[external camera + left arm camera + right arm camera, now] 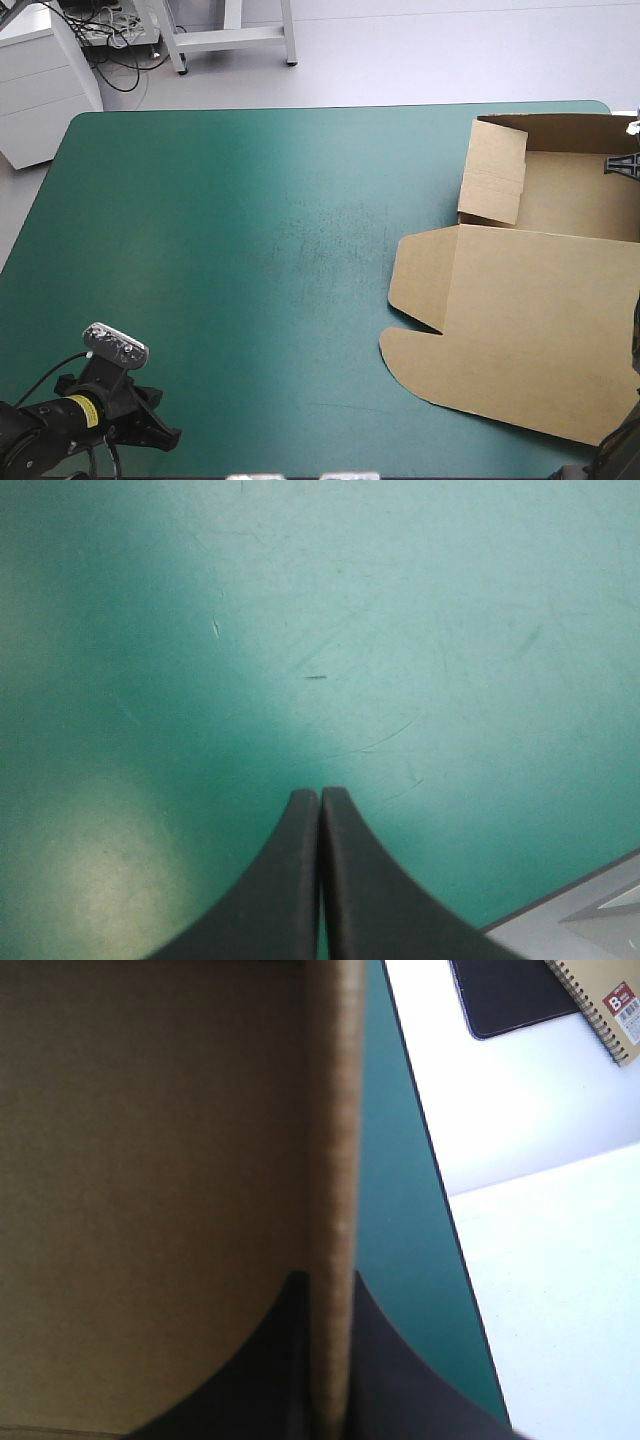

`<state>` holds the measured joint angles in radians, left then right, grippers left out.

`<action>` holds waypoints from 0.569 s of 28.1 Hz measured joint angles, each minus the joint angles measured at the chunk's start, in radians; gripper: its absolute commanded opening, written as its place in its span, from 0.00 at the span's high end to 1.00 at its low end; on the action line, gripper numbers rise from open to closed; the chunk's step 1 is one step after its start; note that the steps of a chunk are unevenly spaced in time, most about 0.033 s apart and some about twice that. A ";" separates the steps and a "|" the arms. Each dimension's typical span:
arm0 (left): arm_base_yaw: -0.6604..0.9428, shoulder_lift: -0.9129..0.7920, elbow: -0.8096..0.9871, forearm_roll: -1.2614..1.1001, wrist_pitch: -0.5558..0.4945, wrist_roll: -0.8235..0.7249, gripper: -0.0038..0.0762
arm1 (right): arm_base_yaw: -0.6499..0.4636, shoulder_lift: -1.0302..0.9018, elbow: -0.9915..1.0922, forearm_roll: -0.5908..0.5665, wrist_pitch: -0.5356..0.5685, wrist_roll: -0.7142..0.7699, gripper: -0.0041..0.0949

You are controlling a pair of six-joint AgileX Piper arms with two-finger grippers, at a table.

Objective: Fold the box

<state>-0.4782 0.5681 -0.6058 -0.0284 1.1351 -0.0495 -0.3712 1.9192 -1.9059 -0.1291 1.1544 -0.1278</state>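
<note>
Teal-green cover (250, 250) lies under the left gripper (320, 794), its black fingers (270, 890) pressed together in a point near the cover's near left corner. Across it the right gripper (328, 1282) pinches an upright wall (335, 1110) of the brown box (575, 200), which sits by the far right corner, lid (540, 330) flat.

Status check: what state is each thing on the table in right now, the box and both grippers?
Box: open tray, walls partly raised, lid lying flat on the cover.
Left gripper: shut, empty, over bare cover.
Right gripper: shut on a raised wall of the tray.
</note>
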 measured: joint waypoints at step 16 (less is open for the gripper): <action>0.000 0.000 0.000 -0.003 0.000 0.001 0.99 | -0.001 0.009 -0.001 -0.025 -0.034 0.025 0.08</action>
<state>-0.4782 0.5678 -0.6058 -0.0313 1.1351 -0.0486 -0.3723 1.9286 -1.9070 -0.1544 1.1205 -0.1024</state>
